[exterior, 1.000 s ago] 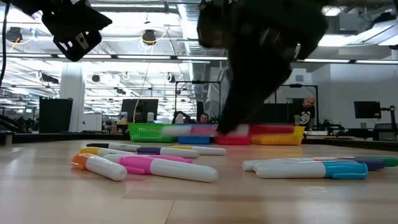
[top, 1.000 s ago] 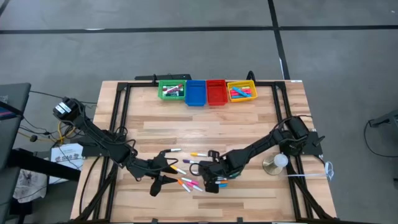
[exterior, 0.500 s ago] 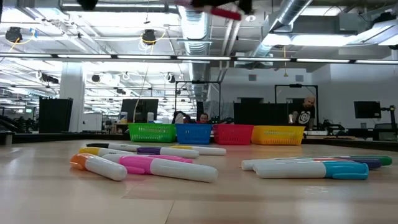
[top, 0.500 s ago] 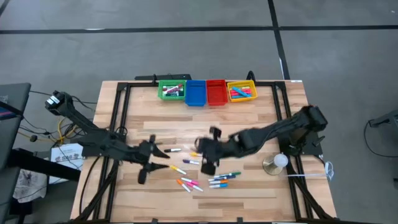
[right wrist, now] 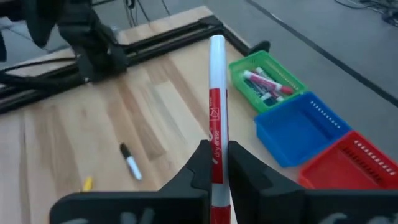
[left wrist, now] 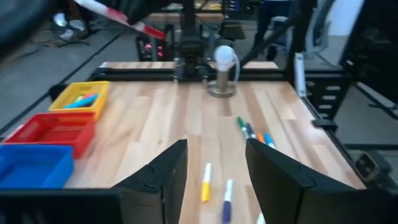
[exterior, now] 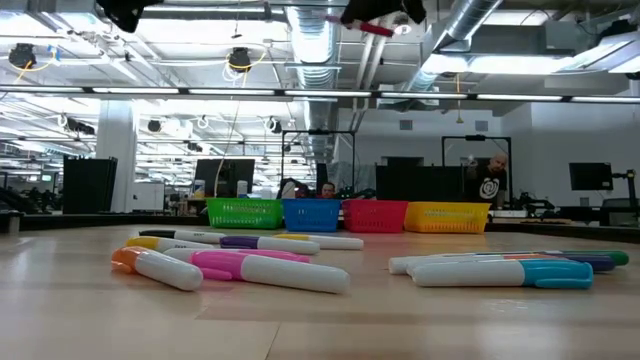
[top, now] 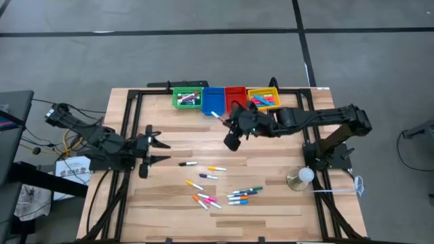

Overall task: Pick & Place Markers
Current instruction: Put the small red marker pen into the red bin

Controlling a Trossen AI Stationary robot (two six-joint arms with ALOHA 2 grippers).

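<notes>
Wood planks form the table (top: 271, 146); we see the right gripper (right wrist: 214, 163) fingers clamped on a slim red-and-white marker (right wrist: 216, 106), the left gripper (top: 158, 142) fingers parted, empty, at nine o'clock.

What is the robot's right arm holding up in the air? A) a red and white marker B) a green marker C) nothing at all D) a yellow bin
A: the right gripper has its jaws shut on a red and white marker, lifted above the table near the blue bin.
</notes>
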